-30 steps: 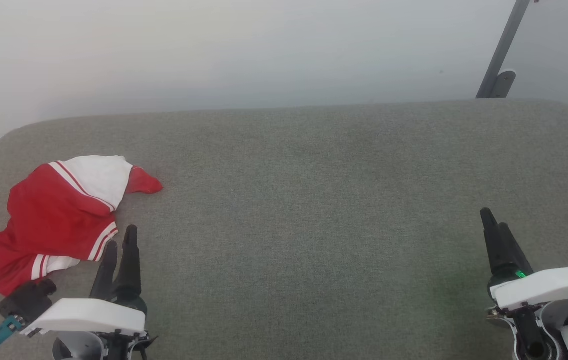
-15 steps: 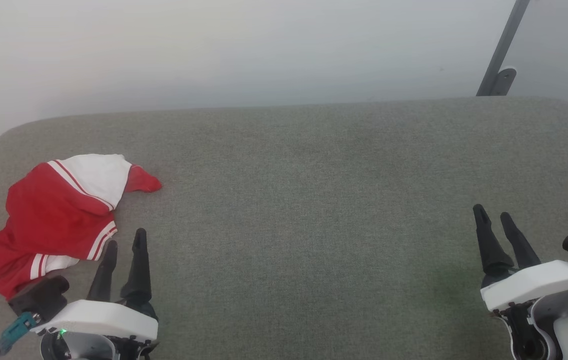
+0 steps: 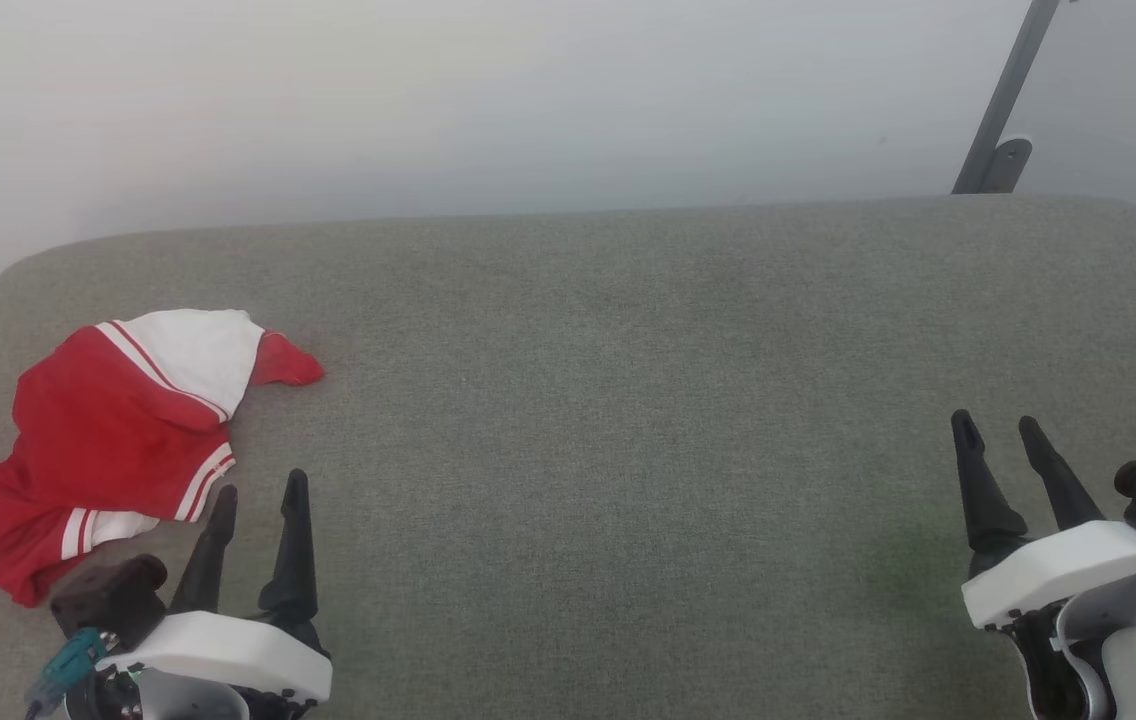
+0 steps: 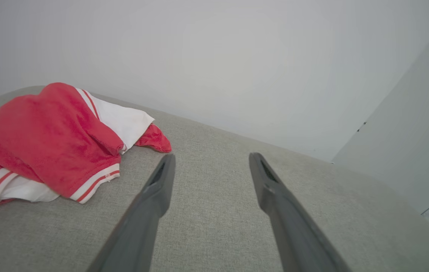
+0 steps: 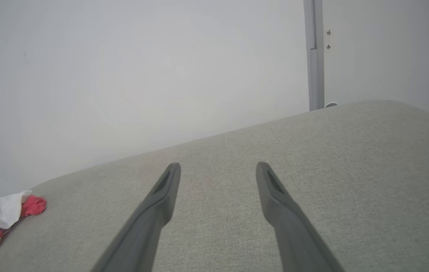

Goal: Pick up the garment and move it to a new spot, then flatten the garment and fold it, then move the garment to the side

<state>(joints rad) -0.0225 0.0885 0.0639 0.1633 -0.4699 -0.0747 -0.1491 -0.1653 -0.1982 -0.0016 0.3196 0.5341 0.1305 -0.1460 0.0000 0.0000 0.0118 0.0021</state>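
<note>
Okay, garment (image 3: pixel 118 430): crumpled in a heap at 9 o'clock on the grey padded surface (image 3: pixel 608 400). The red body is bunched up, and a white sleeve end with striped trim lies on top toward 12 o'clock.
Left gripper (image 3: pixel 261 484): low at 7 o'clock, fingers spread wide and gripping nothing. The garment's striped hem sits just beside its tips toward 10 o'clock, and the wrist view shows a gap between them.
Right gripper (image 3: pixel 994 421): over at 4 o'clock, fingers parted and holding nothing, well apart from the garment.
Post (image 3: pixel 1013 90): grey metal, slanting up at 1 o'clock behind the surface, against the pale wall (image 3: pixel 488 100).
</note>
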